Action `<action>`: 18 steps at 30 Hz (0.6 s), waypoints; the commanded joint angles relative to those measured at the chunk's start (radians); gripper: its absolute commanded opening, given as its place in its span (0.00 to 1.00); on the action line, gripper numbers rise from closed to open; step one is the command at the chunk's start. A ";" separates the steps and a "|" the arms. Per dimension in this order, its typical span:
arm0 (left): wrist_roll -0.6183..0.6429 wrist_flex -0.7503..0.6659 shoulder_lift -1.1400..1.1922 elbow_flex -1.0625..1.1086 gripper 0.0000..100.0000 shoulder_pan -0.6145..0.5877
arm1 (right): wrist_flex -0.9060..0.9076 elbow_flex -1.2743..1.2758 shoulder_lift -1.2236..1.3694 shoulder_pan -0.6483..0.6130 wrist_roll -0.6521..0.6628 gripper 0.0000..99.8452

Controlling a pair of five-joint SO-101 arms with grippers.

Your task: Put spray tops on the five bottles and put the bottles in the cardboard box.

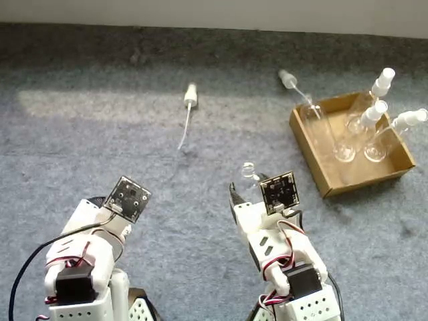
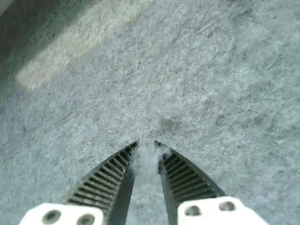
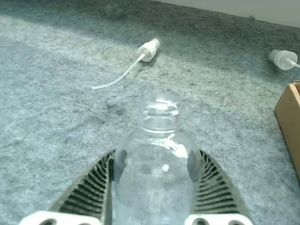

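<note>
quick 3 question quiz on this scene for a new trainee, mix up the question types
1. True or false: the bottle in the right tool already has a top on.
2. How many spray tops lie loose on the carpet? A one, B two, C four.
3. Fill in: the three capped bottles stand inside the ___.
Key: 1 false; 2 B; 3 cardboard box.

Grey carpeted table [image 1: 100,134], pale wall [image 1: 200,10]
</note>
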 commanded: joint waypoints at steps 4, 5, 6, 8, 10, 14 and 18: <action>-0.029 -0.054 0.005 -0.082 0.01 -0.012 | 0.002 0.153 -0.007 -0.007 0.011 0.08; -0.028 -0.068 0.005 -0.088 0.01 -0.012 | 0.002 0.153 -0.007 -0.007 0.011 0.08; -0.028 -0.075 0.005 -0.097 0.01 -0.012 | 0.002 0.153 -0.007 -0.007 0.011 0.08; -0.028 -0.106 0.005 -0.124 0.01 -0.013 | 0.002 0.153 -0.007 -0.007 0.011 0.08; -0.026 -0.138 0.005 -0.160 0.01 -0.013 | 0.002 0.153 -0.007 -0.007 0.011 0.08; -0.026 -0.161 0.050 -0.243 0.01 -0.012 | 0.002 0.153 -0.007 -0.007 0.011 0.08; -0.026 -0.166 0.262 -0.358 0.01 -0.005 | 0.002 0.153 -0.007 -0.007 0.011 0.08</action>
